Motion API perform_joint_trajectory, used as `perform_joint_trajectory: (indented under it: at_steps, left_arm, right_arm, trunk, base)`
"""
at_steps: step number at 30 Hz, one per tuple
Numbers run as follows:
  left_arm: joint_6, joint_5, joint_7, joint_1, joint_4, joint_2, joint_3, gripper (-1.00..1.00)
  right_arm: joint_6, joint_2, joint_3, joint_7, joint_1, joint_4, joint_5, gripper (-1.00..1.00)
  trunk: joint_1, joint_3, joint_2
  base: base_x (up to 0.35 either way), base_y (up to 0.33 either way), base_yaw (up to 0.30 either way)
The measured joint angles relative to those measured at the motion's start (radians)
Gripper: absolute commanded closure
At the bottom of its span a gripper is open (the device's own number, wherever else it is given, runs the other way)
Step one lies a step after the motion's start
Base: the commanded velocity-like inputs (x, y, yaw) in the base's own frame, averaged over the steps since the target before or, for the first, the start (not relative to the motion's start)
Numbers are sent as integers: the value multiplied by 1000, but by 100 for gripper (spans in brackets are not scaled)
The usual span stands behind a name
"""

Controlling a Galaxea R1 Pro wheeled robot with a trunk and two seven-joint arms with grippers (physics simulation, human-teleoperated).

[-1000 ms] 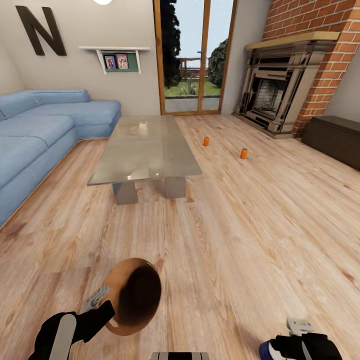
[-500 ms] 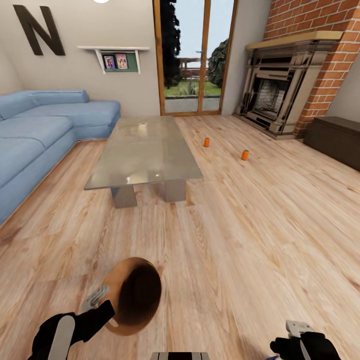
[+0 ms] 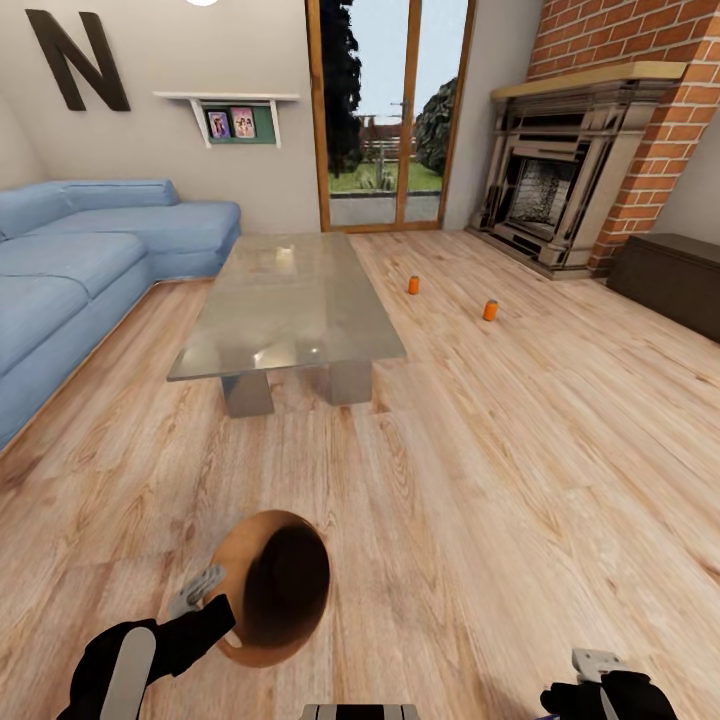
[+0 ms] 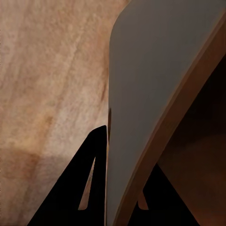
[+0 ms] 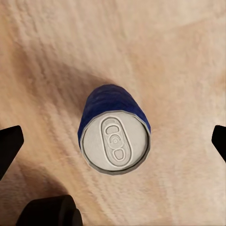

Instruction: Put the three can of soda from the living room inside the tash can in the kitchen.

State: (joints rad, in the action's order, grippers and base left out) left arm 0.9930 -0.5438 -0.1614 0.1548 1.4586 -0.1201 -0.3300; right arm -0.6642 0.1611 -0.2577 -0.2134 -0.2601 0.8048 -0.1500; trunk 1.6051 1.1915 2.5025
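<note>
Head view: looking down over a plank floor [image 3: 520,440] toward a grey table [image 3: 285,300]. Two orange cans sitting upright on the floor, far right of the table: one [image 3: 413,285] just beside the table's far right corner, the other [image 3: 489,310] further right, toward the brick fireplace [image 3: 560,180]. Both small, bright orange, with pale tops; well apart from each other. Blue sofa [image 3: 90,260] running along the left; glass door [image 3: 385,110] at the far wall. Near left, the coppery bin [image 3: 275,590] hanging tilted above the floor, its dark mouth facing right and toward the camera; nothing making itself out in the dark inside. Left gripper [image 3: 200,592] clamping the bin's rim, black forearm reaching in from the near left corner. Right gripper [image 3: 592,665] poking up at the near right edge, arm black behind it; impossible to tell here how its jaws are standing.

Left wrist view: looking along the bin's wall [image 4: 141,103], grey-brown outside, coppery rim, dark inside. Black fingers [image 4: 89,183] pinching that wall from both sides, floor [image 4: 47,70] beyond.

Right wrist view: looking straight down on a blue can [image 5: 114,134] standing upright on the floor [image 5: 179,52], grey top with pull tab facing up. Black fingertips [image 5: 9,143] spread wide on either side, touching nothing.
</note>
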Motion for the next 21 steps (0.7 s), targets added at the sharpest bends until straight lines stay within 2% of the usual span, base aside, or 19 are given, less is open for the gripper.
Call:
perform_joint_trajectory:
  at_steps: [16,21]
  left_arm:
    - [1,2,0,0,3,-3,1,100]
    - [1,1,0,0,3,-3,1,100]
  right_arm:
    - [48,0,-1,1,-1,-37,0,-100]
    - [112,-2,-1,1,-2,-93,-1,-100]
  trunk:
    - [0,0,0]
    - [0,0,0]
  base:
    - [0,0,0]
    - [0,0,0]
